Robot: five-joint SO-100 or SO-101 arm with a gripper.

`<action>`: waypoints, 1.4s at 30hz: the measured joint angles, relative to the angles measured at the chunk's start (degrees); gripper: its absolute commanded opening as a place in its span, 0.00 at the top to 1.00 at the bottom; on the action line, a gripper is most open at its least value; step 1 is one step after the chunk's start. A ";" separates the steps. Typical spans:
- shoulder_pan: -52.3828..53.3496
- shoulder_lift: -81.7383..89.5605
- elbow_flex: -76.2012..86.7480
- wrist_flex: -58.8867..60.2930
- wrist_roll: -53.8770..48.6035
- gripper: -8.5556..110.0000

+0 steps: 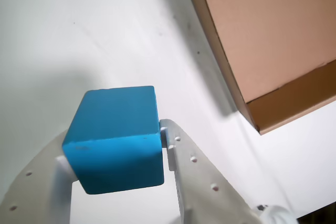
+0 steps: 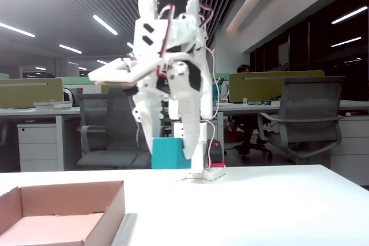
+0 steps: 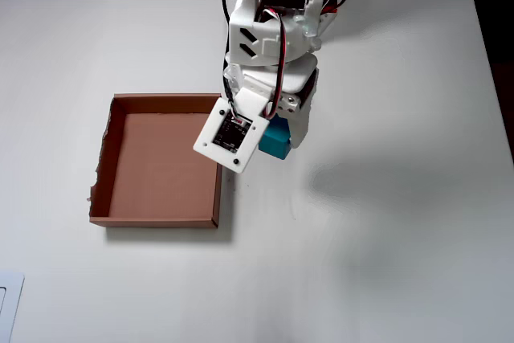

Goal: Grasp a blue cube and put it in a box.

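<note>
Two white fingers of the gripper (image 1: 113, 153) are closed on the blue cube (image 1: 116, 139), one pressed against each of two opposite faces, as the wrist view shows plainly. In the fixed view the blue cube (image 2: 170, 154) hangs clear above the white table (image 2: 277, 205), and in the overhead view it peeks out from under the arm (image 3: 269, 46) just to the right of the box (image 3: 217, 190), not yet over the box's brown floor. The cube looks like a light, rigid block with matte, flat faces, so it probably neither crushes nor slips easily; squeezing it across two parallel faces near the middle, as is done here, seems the sound place to hold it, since a grip on corners or edges would let it twist. The box is empty, open at the top, with low cardboard walls, and its near left wall looks torn and ragged from above. The likely remaining work is to carry the cube left over the right wall and let go.
</note>
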 measured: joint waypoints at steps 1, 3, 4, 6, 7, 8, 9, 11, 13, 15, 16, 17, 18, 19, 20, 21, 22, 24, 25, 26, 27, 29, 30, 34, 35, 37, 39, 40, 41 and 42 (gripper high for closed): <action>1.58 0.00 -0.62 0.26 0.18 0.80; 5.27 0.00 -2.02 0.62 0.53 0.80; 7.29 0.00 -2.55 0.62 0.62 0.80; 10.72 0.00 -3.60 0.70 0.62 0.80; 12.30 -0.26 -4.04 0.70 0.62 0.80; 13.89 -0.70 -4.57 0.70 0.62 0.80; 15.29 -1.23 -5.10 0.70 0.62 0.80; 18.46 -2.37 -6.06 0.70 0.62 0.80; 21.36 -3.69 -7.12 0.70 0.62 0.80; 23.82 -5.19 -8.09 0.53 0.62 0.80; 24.61 -5.89 -8.53 0.35 0.62 0.80; 25.49 -6.68 -9.05 0.26 0.62 0.80; 26.10 -7.47 -9.58 0.26 0.62 0.80; 26.72 -8.17 -10.11 0.18 0.62 0.80; 27.16 -8.79 -10.37 0.18 0.62 0.80; 27.60 -9.23 -10.55 -0.18 0.62 0.80; 27.86 -9.76 -10.63 -0.62 0.62 0.80; 28.12 -10.55 -10.63 -1.41 0.62 0.80; 28.12 -10.99 -10.63 -1.85 0.62 0.80; 28.12 -11.34 -10.63 -2.29 0.62 0.80; 28.12 -11.87 -10.63 -2.81 0.62 0.80; 28.12 -12.83 -10.63 -4.22 0.62 0.80; 28.12 -13.45 -10.63 -4.83 0.62 0.80; 27.60 -16.61 -10.63 -7.65 0.62 0.80; 27.42 -17.23 -10.63 -8.35 0.62 0.80; 27.25 -18.98 -10.63 -9.67 0.62 0.80; 27.07 -20.83 -10.55 -11.34 0.62 0.80; 27.07 -21.80 -10.46 -11.95 0.53 0.80; 27.07 -22.94 -10.46 -12.57 0.44 0.80; 27.07 -23.99 -10.46 -13.18 0.26 0.80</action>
